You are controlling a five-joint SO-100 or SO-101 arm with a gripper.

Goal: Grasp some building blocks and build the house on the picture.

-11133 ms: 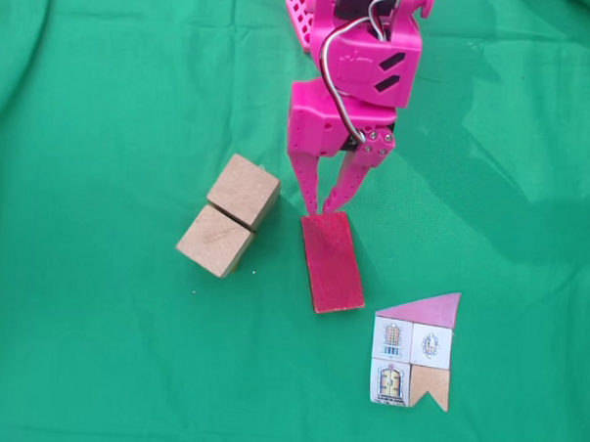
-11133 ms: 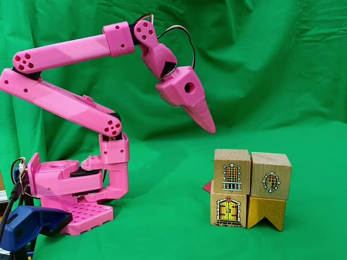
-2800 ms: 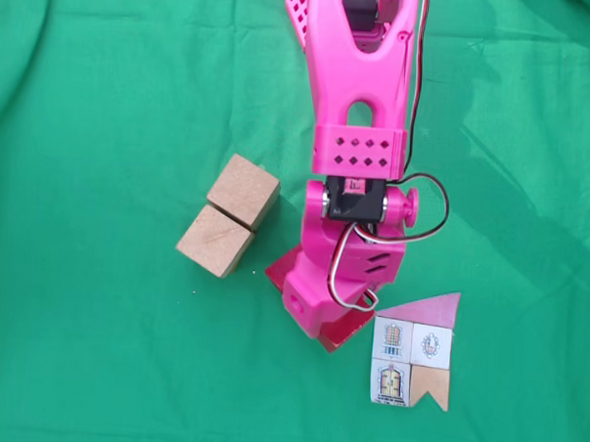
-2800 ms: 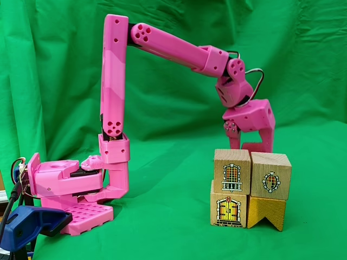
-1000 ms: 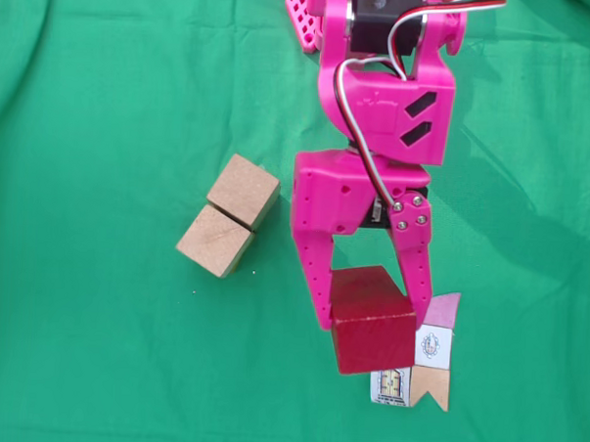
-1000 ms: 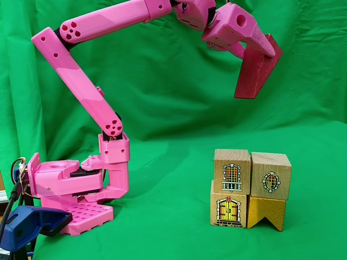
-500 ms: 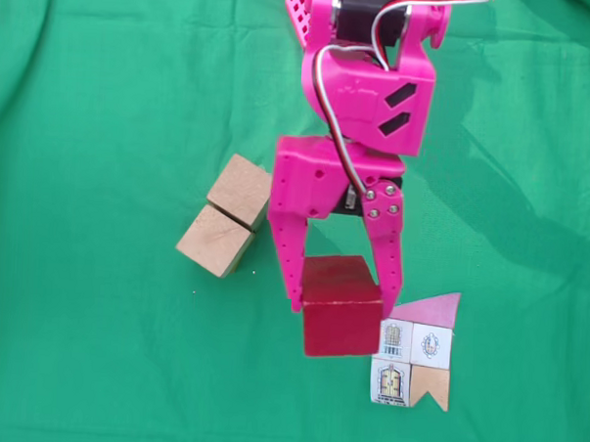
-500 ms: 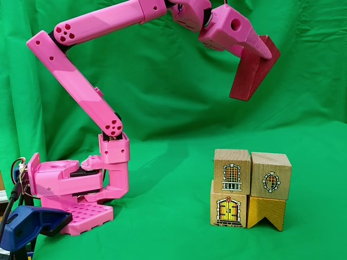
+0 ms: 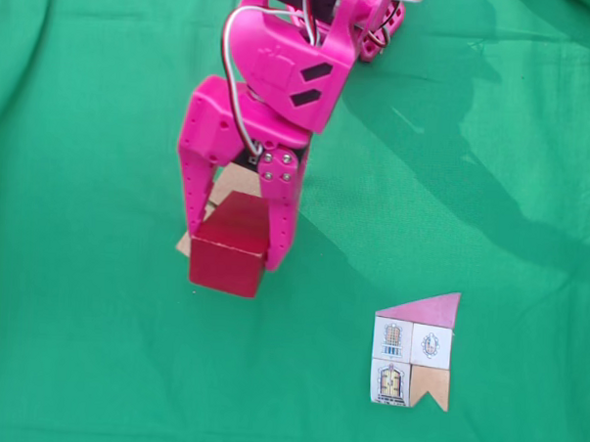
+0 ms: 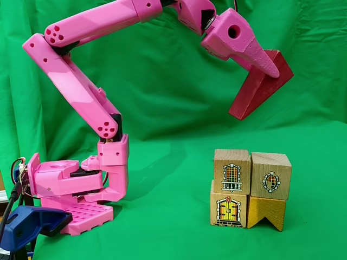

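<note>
My pink gripper (image 9: 233, 250) is shut on the dark red flat block (image 9: 224, 265) and holds it in the air. In a fixed view from above it hangs over the tan wooden cubes (image 9: 230, 184), which it mostly hides. From the side, the gripper (image 10: 272, 66) carries the red block (image 10: 256, 91) tilted, well above a two-by-two stack of wooden blocks (image 10: 249, 188) printed with windows and a door. The picture (image 9: 415, 349), a small paper house with a pink slanted roof, lies flat on the cloth at the lower right.
Green cloth (image 9: 93, 349) covers the table and hangs as a backdrop. The arm's pink base (image 10: 70, 189) stands at the left in the side view, with a blue clamp (image 10: 27, 227) in front of it. Open cloth lies around the stack.
The gripper picked the red block up off the cloth. In the last half second it carried it left in the top view, from beside the picture to over the tan cubes.
</note>
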